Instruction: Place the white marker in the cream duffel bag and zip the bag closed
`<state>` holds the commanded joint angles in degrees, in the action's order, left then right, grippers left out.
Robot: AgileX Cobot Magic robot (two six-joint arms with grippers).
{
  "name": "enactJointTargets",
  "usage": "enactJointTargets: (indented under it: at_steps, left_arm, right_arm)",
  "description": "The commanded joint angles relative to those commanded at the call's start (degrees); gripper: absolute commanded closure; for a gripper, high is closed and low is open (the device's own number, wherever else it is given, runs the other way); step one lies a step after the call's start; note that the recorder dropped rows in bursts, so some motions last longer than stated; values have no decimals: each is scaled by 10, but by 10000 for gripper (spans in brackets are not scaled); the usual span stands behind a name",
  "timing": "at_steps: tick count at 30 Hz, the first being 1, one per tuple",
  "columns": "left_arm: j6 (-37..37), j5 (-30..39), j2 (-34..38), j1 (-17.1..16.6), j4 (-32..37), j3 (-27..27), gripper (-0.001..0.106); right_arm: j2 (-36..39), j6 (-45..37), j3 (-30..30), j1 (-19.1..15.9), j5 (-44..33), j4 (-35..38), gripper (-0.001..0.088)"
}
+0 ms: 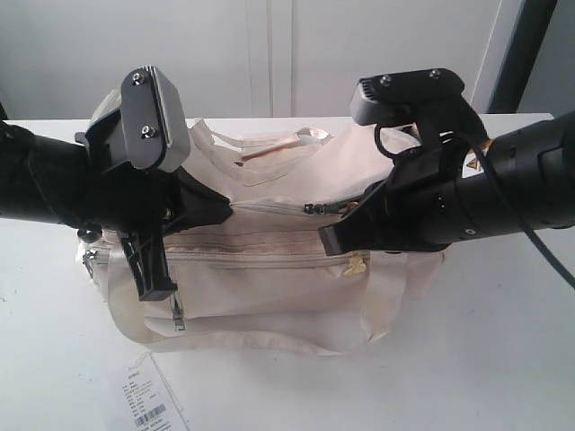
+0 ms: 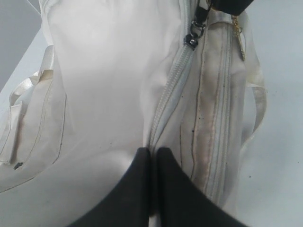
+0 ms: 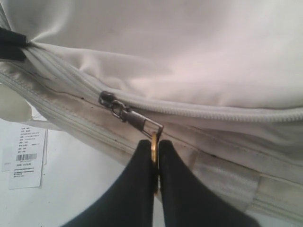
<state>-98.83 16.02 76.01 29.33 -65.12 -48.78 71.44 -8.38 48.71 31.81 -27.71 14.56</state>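
The cream duffel bag (image 1: pixel 269 301) lies on the white table, filling the left wrist view (image 2: pixel 104 71) and the right wrist view (image 3: pixel 189 47). Its top zipper slider (image 1: pixel 314 208) (image 3: pixel 108 99) (image 2: pixel 193 39) sits about midway along the curved zipper. My left gripper (image 1: pixel 225 208) (image 2: pixel 152 152) is shut, pinching the bag's fabric at the zipper's left end. My right gripper (image 1: pixel 357 208) (image 3: pixel 154 144) is shut on the gold zipper pull (image 3: pixel 154 142) hanging from the slider. The white marker is out of view.
A paper barcode tag (image 1: pixel 154 406) (image 3: pixel 26 156) lies on the table (image 1: pixel 503 359) at the bag's front left. The front pocket zipper with a gold pull (image 1: pixel 358 267) runs below the grippers. Strap handles (image 1: pixel 252 341) loop forward and behind the bag.
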Motion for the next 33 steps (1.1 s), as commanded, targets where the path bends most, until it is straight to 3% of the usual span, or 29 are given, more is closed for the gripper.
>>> enactJointTargets:
  at_steps: [6,20,25,33]
  left_arm:
    - [0,0,0,0,0,0,1053]
    - [1,2,0,0,0,0,1053]
    - [1,2,0,0,0,0,1053]
    - [1,1,0,0,0,0,1053]
  right_arm:
    - [0,0,0,-22,-20,-1,868]
    - [0,0,0,-22,-33,-28,868]
    - [0,-3,0,-44,-44,-28,868]
    - [0,-4,0,-47,-44,-32,868]
